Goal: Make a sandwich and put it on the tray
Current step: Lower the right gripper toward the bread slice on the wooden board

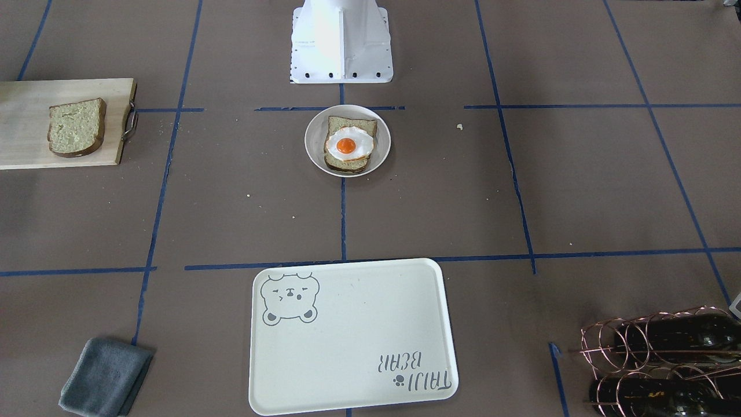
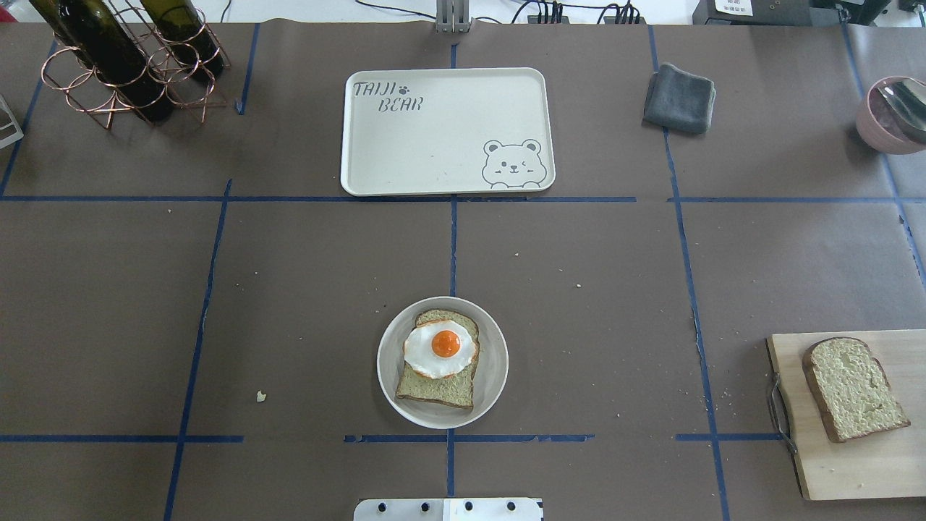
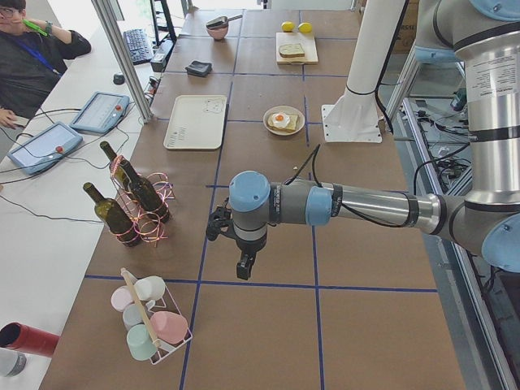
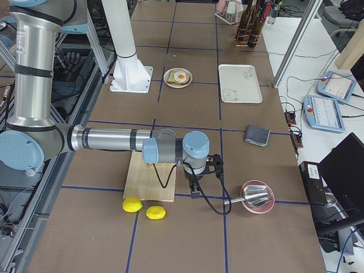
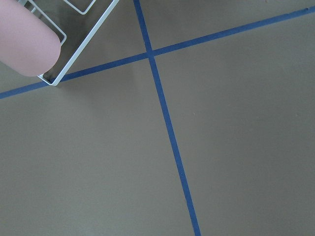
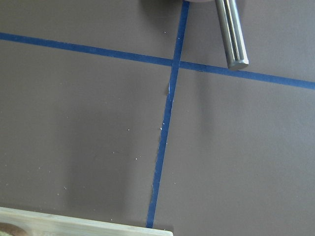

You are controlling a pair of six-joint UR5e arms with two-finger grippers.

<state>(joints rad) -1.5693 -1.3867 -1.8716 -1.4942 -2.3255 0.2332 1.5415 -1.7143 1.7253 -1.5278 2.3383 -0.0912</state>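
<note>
A small round off-white plate (image 2: 495, 362) near the robot's base holds one bread slice (image 2: 434, 387) with a fried egg (image 2: 441, 347) on top, uncovered. A second bread slice (image 2: 854, 387) lies on the pale wooden cutting board (image 2: 832, 463) at the right. The cream tray (image 2: 445, 134) with the bear drawing stands bare at the far middle. My left gripper (image 3: 244, 268) hangs over the table near the cup rack, far from the plate. My right gripper (image 4: 194, 192) hangs beside the cutting board near the pink bowl. I cannot tell whether either is open or shut.
A copper rack with wine bottles (image 2: 123, 61) stands far left. A grey cloth (image 2: 678, 98) and a pink bowl with a spoon (image 2: 893, 116) are far right. A wire rack of cups (image 3: 150, 321) and two lemons (image 4: 145, 209) sit at the table's ends.
</note>
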